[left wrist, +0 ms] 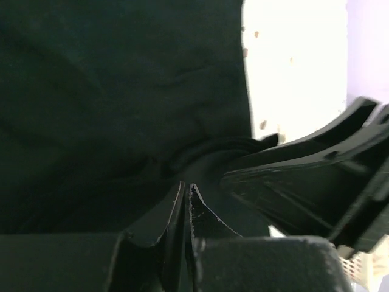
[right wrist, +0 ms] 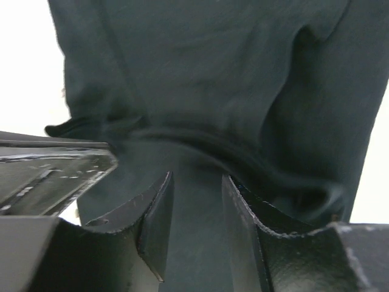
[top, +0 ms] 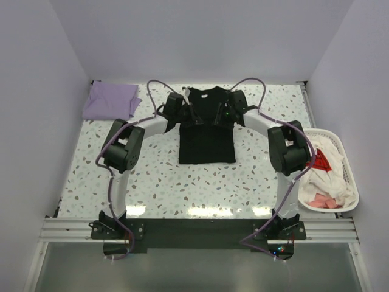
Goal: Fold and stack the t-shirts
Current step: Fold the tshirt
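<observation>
The black t-shirt (top: 206, 143) lies flat mid-table with its collar toward the back, its sides folded in to a narrow rectangle. Both grippers meet at its middle. My left gripper (top: 186, 113) (left wrist: 187, 185) is shut, its tips pinching a ridge of the black cloth (left wrist: 121, 91). Over the same shirt (right wrist: 200, 73), my right gripper (top: 222, 113) (right wrist: 196, 176) has its jaws apart, with cloth lying between them and nothing gripped. The lavender t-shirt (top: 110, 100) rests folded at the back left corner.
A white plastic basket (top: 349, 164) stands at the table's right edge holding white, pink and red garments (top: 325, 182). Each wrist view shows the other gripper close alongside. White walls enclose the table on three sides.
</observation>
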Robot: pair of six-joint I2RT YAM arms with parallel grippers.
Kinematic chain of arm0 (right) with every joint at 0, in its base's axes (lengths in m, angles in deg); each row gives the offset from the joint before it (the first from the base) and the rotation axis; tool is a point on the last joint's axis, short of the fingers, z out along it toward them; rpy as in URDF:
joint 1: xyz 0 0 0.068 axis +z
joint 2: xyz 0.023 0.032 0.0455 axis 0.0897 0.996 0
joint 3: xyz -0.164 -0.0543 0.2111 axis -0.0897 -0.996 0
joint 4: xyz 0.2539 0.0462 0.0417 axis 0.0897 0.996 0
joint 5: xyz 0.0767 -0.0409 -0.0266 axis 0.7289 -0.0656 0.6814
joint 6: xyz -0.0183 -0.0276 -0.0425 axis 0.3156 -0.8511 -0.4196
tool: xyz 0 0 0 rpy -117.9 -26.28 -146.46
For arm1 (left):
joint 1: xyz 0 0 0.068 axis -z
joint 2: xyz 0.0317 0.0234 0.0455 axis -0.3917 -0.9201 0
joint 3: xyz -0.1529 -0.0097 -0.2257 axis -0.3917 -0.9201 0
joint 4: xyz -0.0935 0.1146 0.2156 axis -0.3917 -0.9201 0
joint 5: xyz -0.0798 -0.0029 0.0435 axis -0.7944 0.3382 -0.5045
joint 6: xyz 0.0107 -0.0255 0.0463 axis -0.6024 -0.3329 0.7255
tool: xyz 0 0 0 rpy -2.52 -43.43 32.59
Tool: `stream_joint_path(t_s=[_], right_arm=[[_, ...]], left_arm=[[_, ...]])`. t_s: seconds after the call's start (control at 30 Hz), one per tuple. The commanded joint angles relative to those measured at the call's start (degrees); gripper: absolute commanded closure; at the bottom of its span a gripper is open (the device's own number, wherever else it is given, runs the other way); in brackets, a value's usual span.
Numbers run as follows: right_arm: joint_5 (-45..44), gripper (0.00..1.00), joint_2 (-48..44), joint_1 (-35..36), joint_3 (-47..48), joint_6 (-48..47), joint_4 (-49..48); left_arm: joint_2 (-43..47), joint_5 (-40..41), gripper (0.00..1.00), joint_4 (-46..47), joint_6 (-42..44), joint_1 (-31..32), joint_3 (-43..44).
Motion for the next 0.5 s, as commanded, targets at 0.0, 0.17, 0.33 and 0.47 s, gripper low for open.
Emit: stream_joint_path(t_s=[0.0, 0.17, 0.33, 0.47], right_arm=[[-1.80, 0.60, 3.23, -1.97, 4.81, -2.98, 2.89], [0.21, 0.61, 3.16, -6.97, 0.43, -1.40, -0.09], [2.06, 0.62, 3.94, -7.95, 0.34, -1.05, 0.43], [2.59, 0.62, 3.86, -8.21, 0.60, -0.69, 1.22]], left_arm=[[-4.23, -2.20, 0.92, -0.77, 2.20, -1.13, 4.16], [-5.91, -0.27, 0.92, -1.74, 3.34, -2.53, 3.03], [-6.61, -0.80, 0.93, -0.77, 2.55, -3.24, 1.44], [-4.68, -0.89, 0.90, 0.02, 2.90, -3.50, 0.73]])
